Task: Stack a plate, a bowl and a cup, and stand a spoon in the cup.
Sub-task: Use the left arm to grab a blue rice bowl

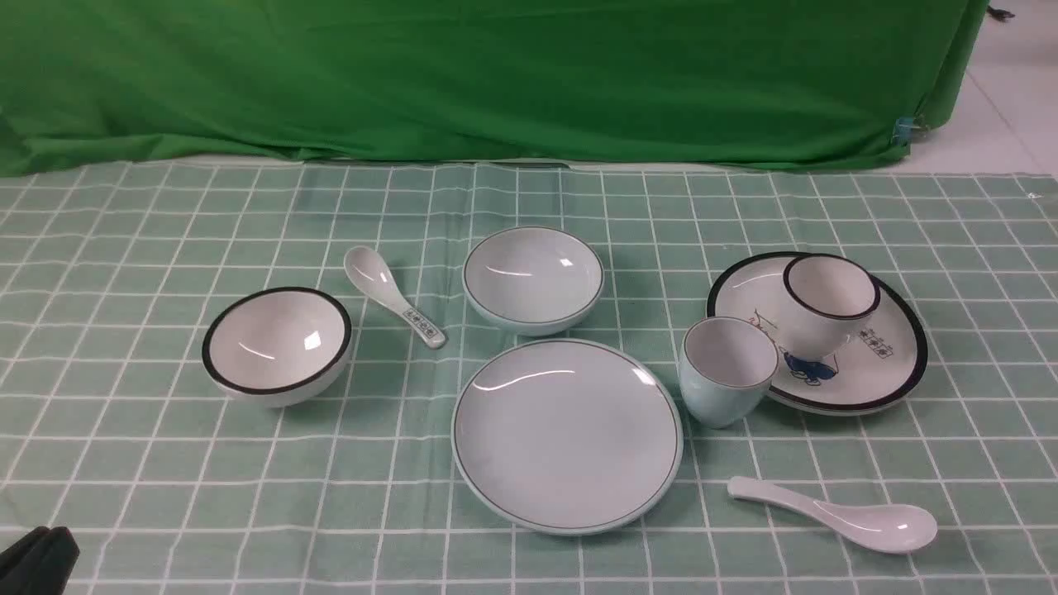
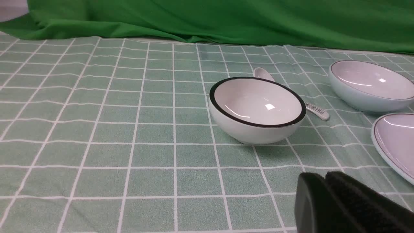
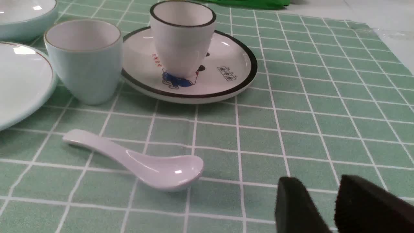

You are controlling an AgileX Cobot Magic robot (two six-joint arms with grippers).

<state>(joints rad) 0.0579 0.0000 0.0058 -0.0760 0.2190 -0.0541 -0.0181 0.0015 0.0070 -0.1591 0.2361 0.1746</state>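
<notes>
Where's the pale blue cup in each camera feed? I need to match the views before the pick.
Front view: the cup stands right of centre, between the plate and the black-rimmed plate.
Left wrist view: not in it.
Right wrist view: the cup stands between the same two plates, beyond the plain spoon.
Shared landmark: the pale blue plate, partly visible in both wrist views.

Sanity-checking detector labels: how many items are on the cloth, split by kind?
Plates: 2 (pale blue plate, black-rimmed plate)
Bowls: 2 (pale blue bowl, black-rimmed bowl)
Cups: 2 (pale blue cup, black-rimmed cup)
Spoons: 2 (plain spoon, printed spoon)
Total: 8
</notes>
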